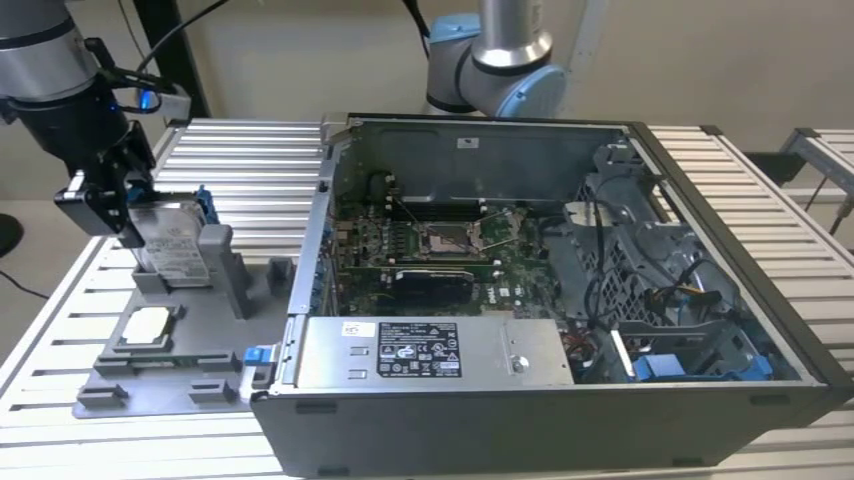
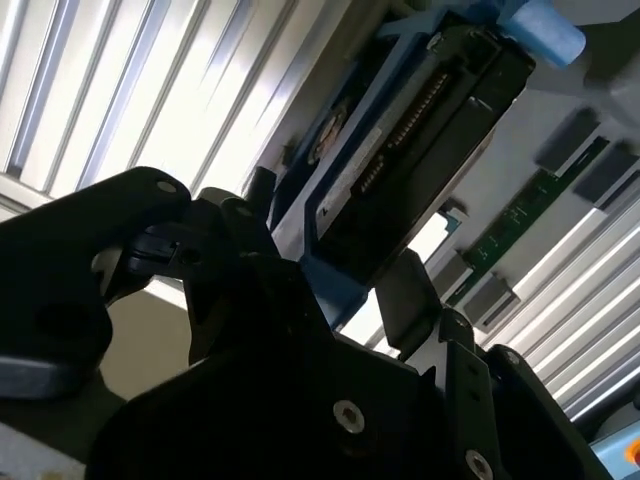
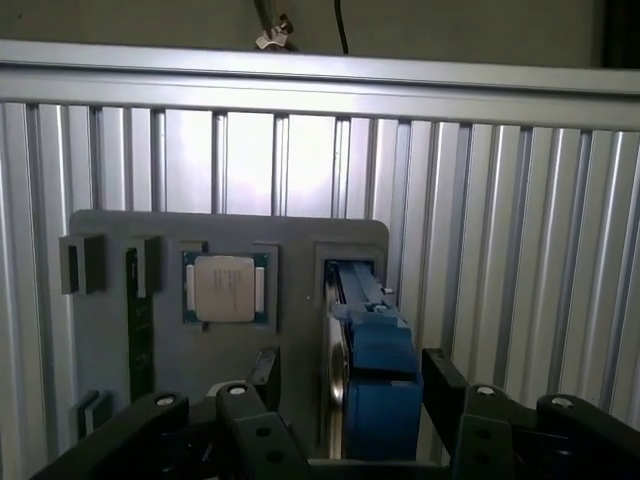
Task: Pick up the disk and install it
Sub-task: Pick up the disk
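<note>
Disk (image 3: 375,350), framed in blue, is stood upright on its edge in a slot of the grey holder plate (image 3: 290,240), between the two fingers of the pincer (image 3: 352,365). The pincer is spread wide, a gap being seen between one finger and the disk, and nothing is gripped. A square silver chip (image 3: 225,288) is seated in the plate just beside the pincer. The opened computer case (image 1: 534,420) is set well apart from it.

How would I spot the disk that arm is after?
Start at the open computer case; on the exterior view's left of it sits a grey tray. The disk stands on edge there, silver with a blue frame, unlike the small square chip lying flat.
</note>
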